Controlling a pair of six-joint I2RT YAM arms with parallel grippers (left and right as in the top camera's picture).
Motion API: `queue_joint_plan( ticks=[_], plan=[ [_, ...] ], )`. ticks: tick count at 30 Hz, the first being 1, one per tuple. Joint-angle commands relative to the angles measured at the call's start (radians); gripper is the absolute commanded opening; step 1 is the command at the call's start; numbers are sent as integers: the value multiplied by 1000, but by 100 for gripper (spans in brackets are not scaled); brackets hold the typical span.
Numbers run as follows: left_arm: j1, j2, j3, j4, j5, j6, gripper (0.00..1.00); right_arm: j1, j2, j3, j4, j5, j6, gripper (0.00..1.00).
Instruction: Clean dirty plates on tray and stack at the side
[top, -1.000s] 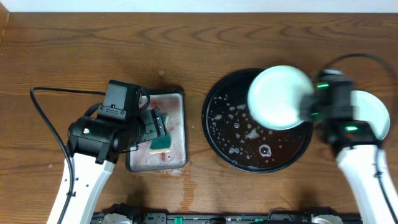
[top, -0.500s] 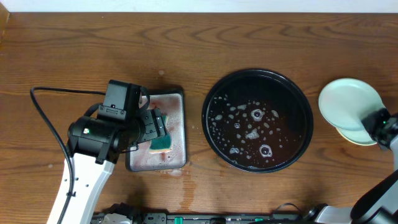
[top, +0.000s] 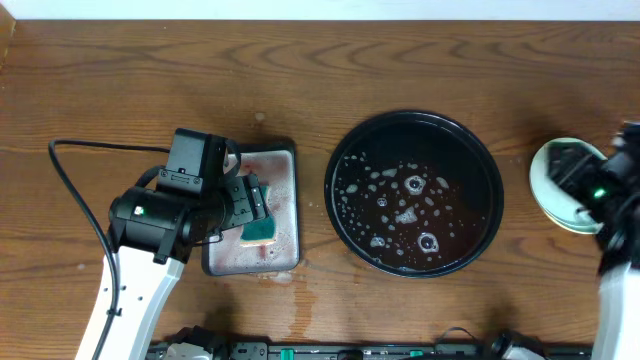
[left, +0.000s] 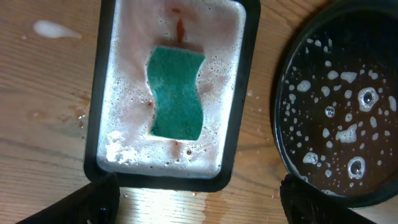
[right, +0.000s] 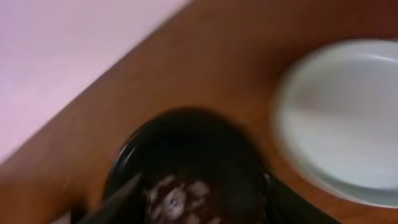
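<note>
The black tray (top: 340, 150) sits mid-table, holding only foamy reddish water and no plates. The plates (top: 546, 186) lie stacked on the bare wood at the right side, a mint-white one on top. My right gripper (top: 574, 178) hovers over that stack. Its blurred wrist view shows the stacked plates (right: 348, 118) at the right and the tray (right: 186, 134) below. The right gripper (right: 205, 202) is open with nothing between its fingers. My left gripper (top: 258, 205) is open above the teal sponge (left: 177, 93), and the left gripper (left: 202, 205) holds nothing.
A small grey metal tray (top: 285, 160) full of pinkish suds holds the sponge, left of the black tray. Water is spilled on the wood (left: 205, 199) in front of it. A black cable (top: 70, 190) loops at the far left.
My right arm carried a mint plate from over the black tray to the right, left it on the stack, and its jaws opened. The left arm stayed still.
</note>
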Motion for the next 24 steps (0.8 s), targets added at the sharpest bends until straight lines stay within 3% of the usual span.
queue_joint_plan(
  ticks=[1, 2, 7, 15, 19, 24],
  plan=[
    [3, -1, 5, -2, 2, -4, 83, 254, -192, -1, -123, -66, -107, 62],
    [3, -1, 5, -2, 2, -4, 83, 315, -232, -1, -147, -48, -106, 99],
    [3, -1, 5, -2, 2, -4, 83, 502, -358, -1, -175, -84, -51, 99],
    [3, -1, 5, -2, 2, -4, 83, 535, -392, -21, -196, 72, -178, 99],
    [3, -1, 5, -2, 2, -4, 83, 546, -491, -166, -35, 212, -274, 99],
    [3, -1, 5, -2, 2, -4, 83, 546, -735, -459, 148, 238, -283, 99]
  ],
)
